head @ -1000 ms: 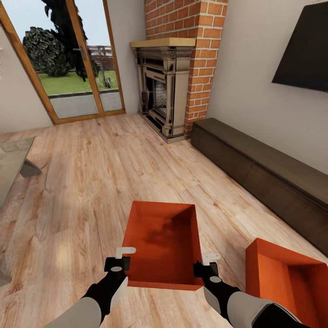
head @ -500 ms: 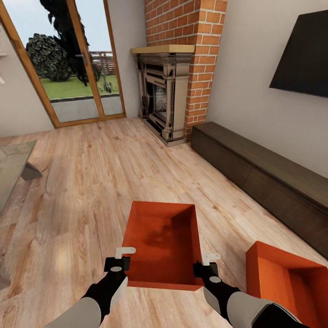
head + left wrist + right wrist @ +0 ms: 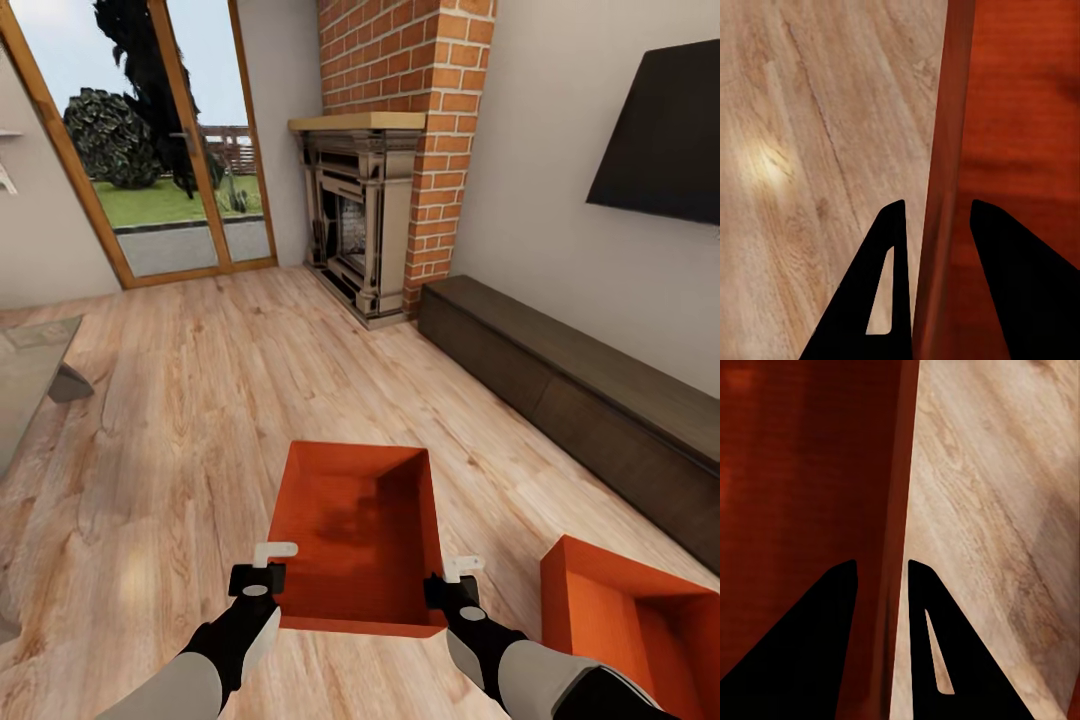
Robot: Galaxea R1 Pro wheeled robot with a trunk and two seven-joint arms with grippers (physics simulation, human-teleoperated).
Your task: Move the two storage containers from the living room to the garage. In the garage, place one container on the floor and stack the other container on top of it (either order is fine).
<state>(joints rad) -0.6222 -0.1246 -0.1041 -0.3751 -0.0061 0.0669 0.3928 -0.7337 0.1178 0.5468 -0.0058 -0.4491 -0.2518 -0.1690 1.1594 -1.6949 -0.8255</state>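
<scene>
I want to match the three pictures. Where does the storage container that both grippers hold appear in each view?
Head view: held storage container at lower centre, between left gripper and right gripper.
Left wrist view: its side wall runs between the fingers.
Right wrist view: its opposite wall runs between the fingers.
Shared landmark: the light wood plank floor.

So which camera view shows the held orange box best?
The head view: the whole held orange box shows there, between the left gripper and the right gripper. Each wrist view gives one wall between two fingers.
</scene>
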